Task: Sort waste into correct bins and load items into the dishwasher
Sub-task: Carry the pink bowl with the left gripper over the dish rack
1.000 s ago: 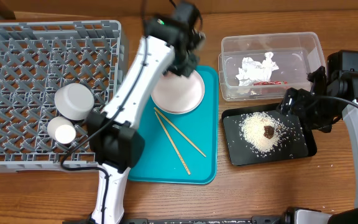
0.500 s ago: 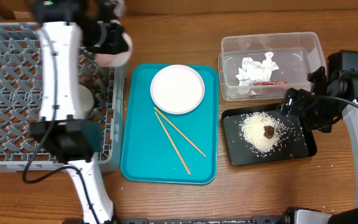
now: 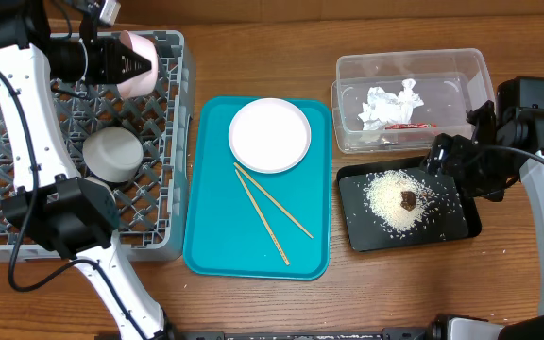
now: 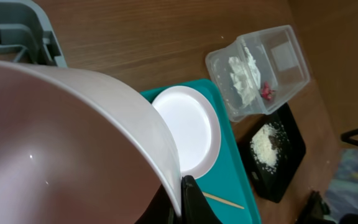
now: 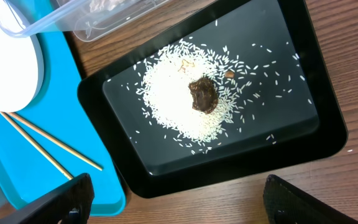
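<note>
**Sam:** Where is the pink bowl?

**Me:** The pink bowl [image 4: 73, 143] is at the upper left of the frame, tipped on its side over the dish rack [image 3: 159, 198]. My left pincer [image 4: 182, 200] is pinched shut on its rim.

**Sam:** Is it hard to hold?

**Me:** I think it is light and stiff, but smooth, so it could slip. It could crack if I drop it. The rim is the good place to hold, and I have it there.

**Sam:** Is there room to put it down?

**Me:** Yes. The other bowl [image 3: 113, 154] sits right of the middle of the rack, so I aim for bare grid beside it. The rack wall is low, and I must not bump it.

**Sam:** And the other side?

**Me:** My right pincer [image 5: 185, 202] is wide open and holds nothing. It hangs over the black tray [image 3: 470, 222] at the right, where the rice [image 3: 390, 200] lies. The plate [image 3: 269, 135] and chopsticks [image 3: 272, 212] wait on the teal tray [image 3: 206, 236] in the middle.
</note>
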Robot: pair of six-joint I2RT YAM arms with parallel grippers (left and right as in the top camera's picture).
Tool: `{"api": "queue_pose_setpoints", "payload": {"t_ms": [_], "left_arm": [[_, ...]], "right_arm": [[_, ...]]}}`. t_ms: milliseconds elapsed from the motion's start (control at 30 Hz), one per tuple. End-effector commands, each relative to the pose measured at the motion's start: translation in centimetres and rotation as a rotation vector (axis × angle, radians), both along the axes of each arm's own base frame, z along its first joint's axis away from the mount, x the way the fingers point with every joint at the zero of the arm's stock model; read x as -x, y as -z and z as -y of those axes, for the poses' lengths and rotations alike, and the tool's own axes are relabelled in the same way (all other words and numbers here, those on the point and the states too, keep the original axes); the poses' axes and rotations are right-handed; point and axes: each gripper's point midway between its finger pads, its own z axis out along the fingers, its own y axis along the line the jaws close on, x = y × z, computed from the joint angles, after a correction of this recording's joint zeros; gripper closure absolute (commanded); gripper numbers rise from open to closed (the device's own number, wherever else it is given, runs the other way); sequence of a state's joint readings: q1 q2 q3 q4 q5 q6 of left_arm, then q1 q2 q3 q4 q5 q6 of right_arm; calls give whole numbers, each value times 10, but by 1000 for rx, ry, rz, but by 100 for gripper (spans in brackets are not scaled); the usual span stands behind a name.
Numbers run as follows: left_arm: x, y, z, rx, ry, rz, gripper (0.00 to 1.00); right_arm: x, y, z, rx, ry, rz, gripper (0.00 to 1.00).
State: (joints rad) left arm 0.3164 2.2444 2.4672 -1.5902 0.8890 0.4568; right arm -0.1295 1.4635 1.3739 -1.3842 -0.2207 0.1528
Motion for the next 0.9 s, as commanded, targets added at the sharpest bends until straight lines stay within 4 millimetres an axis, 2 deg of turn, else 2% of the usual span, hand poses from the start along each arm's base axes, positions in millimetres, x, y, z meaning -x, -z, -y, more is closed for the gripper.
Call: {"api": "queue_pose_setpoints", "payload": {"t_ms": [0, 500, 867], "left_arm": [[1, 7, 1, 85, 86, 82, 96], [5, 69, -17, 134, 106, 89, 96], [2, 87, -18, 126, 107, 105, 96]], "right_arm": [[-2, -6, 1, 8, -3, 23, 11], [-1, -6, 1, 7, -3, 20, 11], [-1, -6, 1, 7, -3, 18, 11]]}}
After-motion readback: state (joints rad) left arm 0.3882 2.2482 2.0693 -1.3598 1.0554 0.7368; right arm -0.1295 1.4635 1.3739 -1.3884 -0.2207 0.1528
